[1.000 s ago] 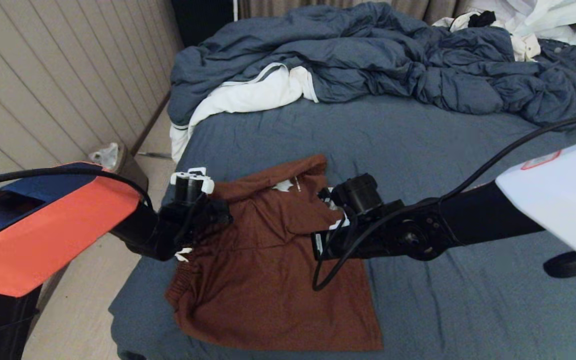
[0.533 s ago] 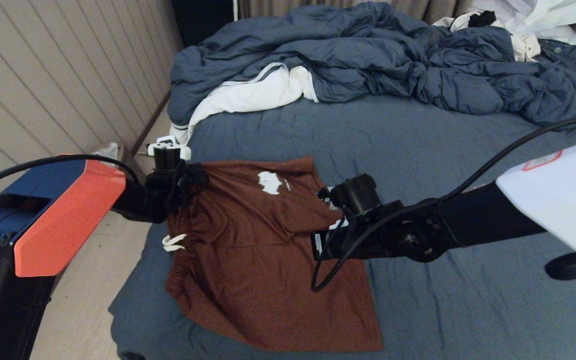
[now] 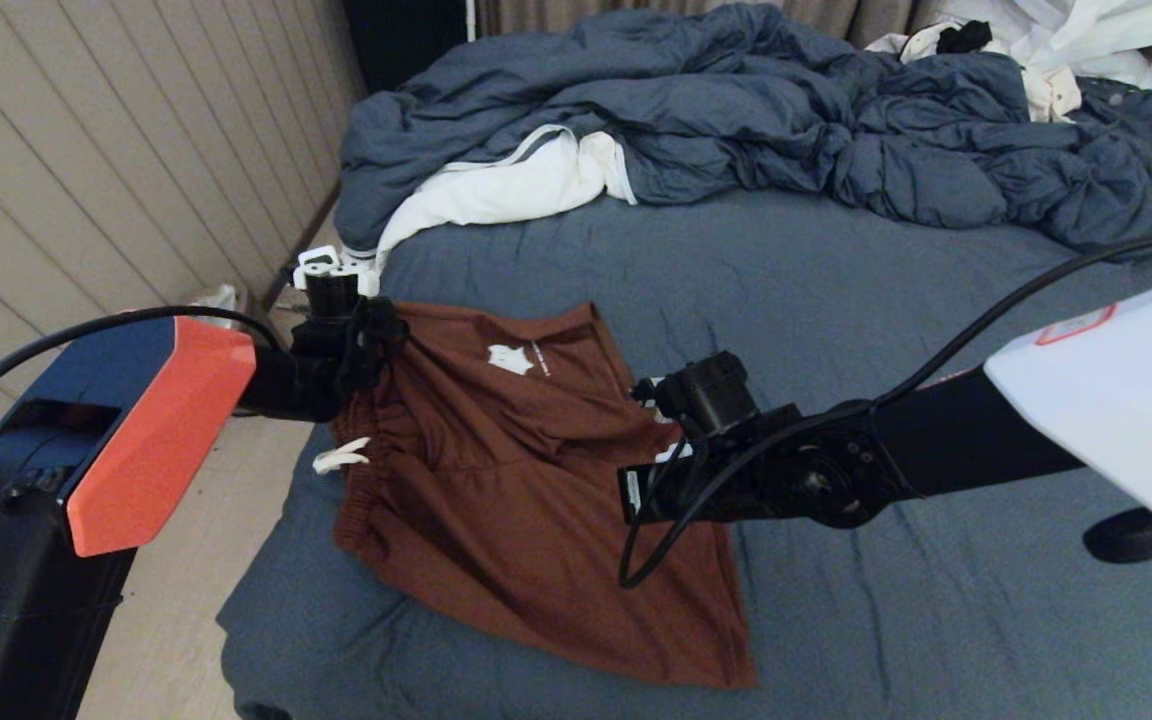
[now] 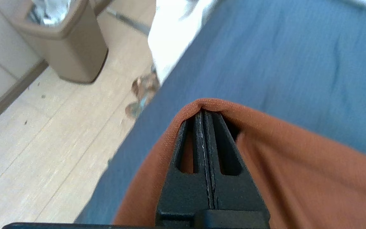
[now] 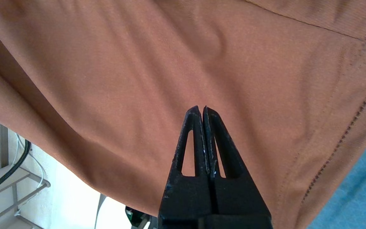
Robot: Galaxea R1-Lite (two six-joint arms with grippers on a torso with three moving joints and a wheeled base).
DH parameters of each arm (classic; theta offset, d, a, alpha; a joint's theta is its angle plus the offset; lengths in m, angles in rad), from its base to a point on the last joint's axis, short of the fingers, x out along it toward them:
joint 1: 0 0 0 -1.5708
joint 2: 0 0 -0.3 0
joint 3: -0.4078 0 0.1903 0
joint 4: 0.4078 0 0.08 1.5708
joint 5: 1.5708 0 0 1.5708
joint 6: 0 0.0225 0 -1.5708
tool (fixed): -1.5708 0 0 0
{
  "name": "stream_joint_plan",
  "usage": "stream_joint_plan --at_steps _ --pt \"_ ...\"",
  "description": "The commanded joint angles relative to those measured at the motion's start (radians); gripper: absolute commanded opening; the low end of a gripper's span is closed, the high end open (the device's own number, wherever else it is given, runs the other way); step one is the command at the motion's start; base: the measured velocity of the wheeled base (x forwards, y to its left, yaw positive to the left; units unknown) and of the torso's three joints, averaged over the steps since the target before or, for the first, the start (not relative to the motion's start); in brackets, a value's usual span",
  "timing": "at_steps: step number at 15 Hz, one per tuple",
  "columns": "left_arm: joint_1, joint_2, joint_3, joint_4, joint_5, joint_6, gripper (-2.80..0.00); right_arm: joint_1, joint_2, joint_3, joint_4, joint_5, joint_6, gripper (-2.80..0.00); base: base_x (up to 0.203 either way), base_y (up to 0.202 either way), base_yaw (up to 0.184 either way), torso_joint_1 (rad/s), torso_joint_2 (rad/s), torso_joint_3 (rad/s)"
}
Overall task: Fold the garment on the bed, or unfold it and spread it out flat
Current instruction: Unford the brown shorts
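Both pincers are clamped on the garment. The left pincer has its jaws pressed together on a corner of rust-brown cloth, and over the last second it has carried that corner outward toward the bed's left edge, opening the folded-over leg so the white logo now faces up. The right pincer is likewise closed on the fabric and has stayed put, anchoring the other side. That suggests unfolding is well along. The shorts lie on the near-left part of the slate-blue sheet, mostly spread, with creases, a gathered waistband and white drawstring at the left.
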State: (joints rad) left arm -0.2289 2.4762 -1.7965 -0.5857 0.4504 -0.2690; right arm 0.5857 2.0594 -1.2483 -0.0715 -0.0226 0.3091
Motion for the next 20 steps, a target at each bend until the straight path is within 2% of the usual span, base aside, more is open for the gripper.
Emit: stream_joint_plan --at_steps 1,5,10,13,16,18,20 --pt "-0.006 -0.006 0.066 -0.003 -0.007 0.003 -2.8 0.0 0.002 -0.002 -0.001 -0.002 0.001 -2.8 0.0 0.0 0.0 0.0 0.0 0.0" --pt "-0.042 -0.077 0.191 -0.007 -0.062 0.02 -2.8 0.0 -0.004 0.0 -0.001 -0.009 0.001 -2.8 0.0 0.0 0.0 0.0 0.0 0.0" --pt "-0.083 -0.324 0.379 -0.008 -0.087 0.019 -2.8 -0.003 -0.008 -0.006 -0.001 -0.014 -0.001 -2.8 0.0 0.0 0.0 0.0 0.0 0.0" --pt "-0.062 -0.398 0.588 -0.046 -0.095 0.017 -2.8 -0.001 -0.002 -0.006 -0.001 -0.014 0.001 -2.8 0.0 0.0 0.0 0.0 0.0 0.0" --pt "-0.022 -0.42 0.838 -0.201 -0.121 0.019 -2.8 -0.006 -0.008 -0.013 0.001 -0.014 -0.001 -2.8 0.0 0.0 0.0 0.0 0.0 0.0" --pt "0.029 -0.409 0.921 -0.276 -0.147 0.016 -2.8 -0.007 -0.008 -0.014 0.001 -0.016 -0.002 -2.8 0.0 0.0 0.0 0.0 0.0 0.0" --pt "0.048 -0.405 0.959 -0.292 -0.187 -0.009 -2.8 -0.012 -0.008 -0.019 0.004 -0.017 -0.004 -2.8 0.0 0.0 0.0 0.0 0.0 0.0"
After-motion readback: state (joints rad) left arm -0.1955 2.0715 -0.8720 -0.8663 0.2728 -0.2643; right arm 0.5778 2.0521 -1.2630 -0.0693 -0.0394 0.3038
